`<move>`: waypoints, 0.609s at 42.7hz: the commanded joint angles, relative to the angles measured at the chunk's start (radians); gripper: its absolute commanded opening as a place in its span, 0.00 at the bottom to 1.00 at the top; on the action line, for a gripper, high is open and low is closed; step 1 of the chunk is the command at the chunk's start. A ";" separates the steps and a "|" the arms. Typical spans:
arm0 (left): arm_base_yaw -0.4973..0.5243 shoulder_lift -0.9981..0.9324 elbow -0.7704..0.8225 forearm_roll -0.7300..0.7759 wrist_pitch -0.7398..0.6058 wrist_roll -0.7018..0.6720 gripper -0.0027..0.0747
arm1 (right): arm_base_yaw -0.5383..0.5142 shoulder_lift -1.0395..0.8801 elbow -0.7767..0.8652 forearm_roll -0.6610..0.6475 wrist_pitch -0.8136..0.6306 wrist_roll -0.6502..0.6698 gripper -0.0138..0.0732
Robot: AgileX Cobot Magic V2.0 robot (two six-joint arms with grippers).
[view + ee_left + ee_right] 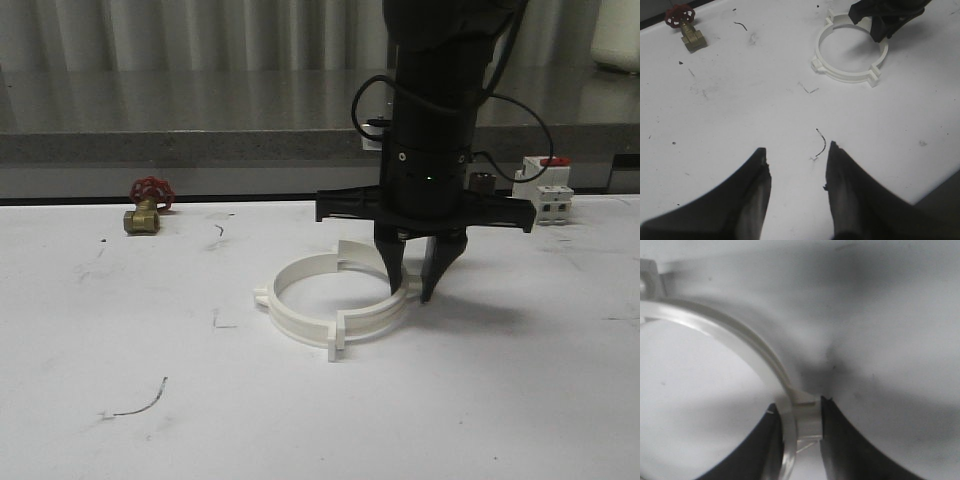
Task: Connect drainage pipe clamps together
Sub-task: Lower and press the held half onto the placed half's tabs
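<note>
My right end effector [415, 290] grasps the right clamp half [385, 310]; both drainage pipe clamps [335, 300] form a ring, ends seemingly not fully latched

White table [500, 400]: clamps [310, 310], valve [146, 208], breaker [548, 193].

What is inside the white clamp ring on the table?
Inside the clamp ring is bare white table; nothing else lies there. One finger of the right claw dips inside at the rim, covering a little.
</note>
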 commanded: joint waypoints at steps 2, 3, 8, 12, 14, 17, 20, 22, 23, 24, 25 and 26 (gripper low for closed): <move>0.000 -0.005 -0.025 -0.007 -0.068 0.000 0.37 | -0.002 -0.058 -0.031 -0.005 0.003 -0.001 0.35; 0.000 -0.005 -0.025 -0.007 -0.068 0.000 0.37 | -0.002 -0.058 -0.031 -0.005 0.004 -0.001 0.35; 0.000 -0.005 -0.025 -0.007 -0.068 0.000 0.37 | -0.002 -0.058 -0.031 -0.005 0.013 -0.001 0.35; 0.000 -0.005 -0.025 -0.007 -0.068 0.000 0.37 | -0.002 -0.058 -0.031 -0.005 0.012 -0.001 0.35; 0.000 -0.005 -0.025 -0.007 -0.068 0.000 0.37 | -0.002 -0.058 -0.031 -0.003 0.012 -0.001 0.35; 0.000 -0.005 -0.025 -0.007 -0.068 0.000 0.37 | -0.002 -0.058 -0.031 0.000 0.012 -0.001 0.35; 0.000 -0.005 -0.025 -0.007 -0.068 0.000 0.37 | -0.002 -0.058 -0.031 0.003 0.012 -0.001 0.35; 0.000 -0.005 -0.025 -0.007 -0.068 0.000 0.37 | -0.002 -0.058 -0.031 0.004 0.010 -0.001 0.36; 0.000 -0.005 -0.025 -0.007 -0.068 0.000 0.37 | -0.002 -0.058 -0.031 0.005 0.009 -0.001 0.37; 0.000 -0.005 -0.025 -0.007 -0.068 0.000 0.37 | -0.002 -0.058 -0.031 0.005 0.007 -0.001 0.39; 0.000 -0.005 -0.025 -0.007 -0.068 0.000 0.37 | -0.002 -0.058 -0.031 0.006 0.005 -0.001 0.39; 0.000 -0.005 -0.025 -0.007 -0.068 0.000 0.37 | -0.002 -0.058 -0.031 0.008 0.004 -0.001 0.41</move>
